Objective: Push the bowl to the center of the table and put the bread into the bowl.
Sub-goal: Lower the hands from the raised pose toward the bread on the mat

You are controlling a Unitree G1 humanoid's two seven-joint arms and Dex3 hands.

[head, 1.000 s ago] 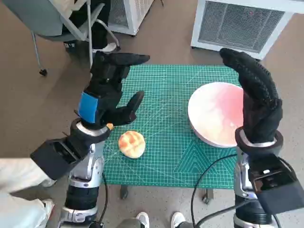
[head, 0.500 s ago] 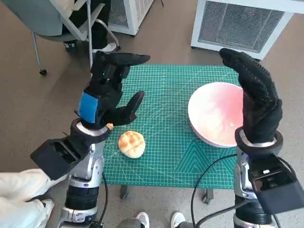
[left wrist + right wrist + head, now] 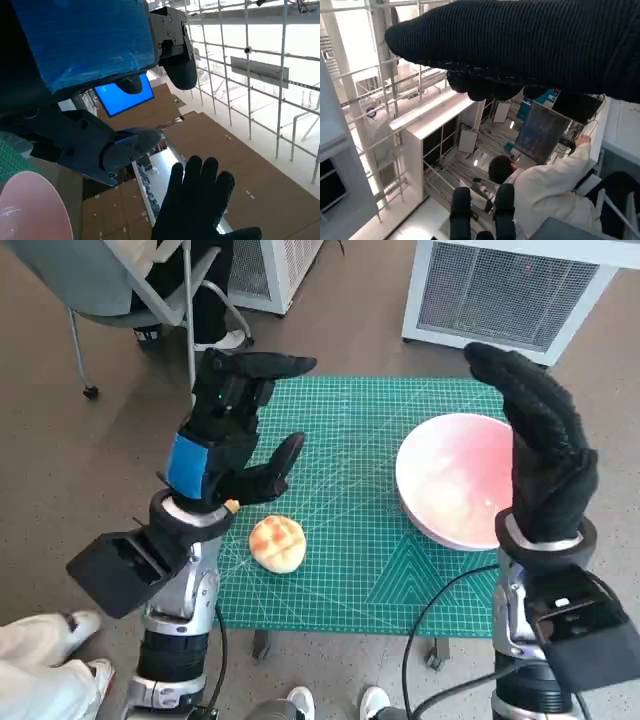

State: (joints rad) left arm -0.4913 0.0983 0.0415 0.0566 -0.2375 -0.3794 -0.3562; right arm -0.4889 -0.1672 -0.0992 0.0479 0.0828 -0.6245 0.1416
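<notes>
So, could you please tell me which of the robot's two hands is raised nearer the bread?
The left hand, the black one with blue tape on its back: the bread lies just below it, while the gloved right hand is beside the pink bowl.

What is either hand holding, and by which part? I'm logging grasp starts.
Nothing is held. The left hand and right hand are raised with fingers apart; the bread and bowl lie untouched.
</notes>
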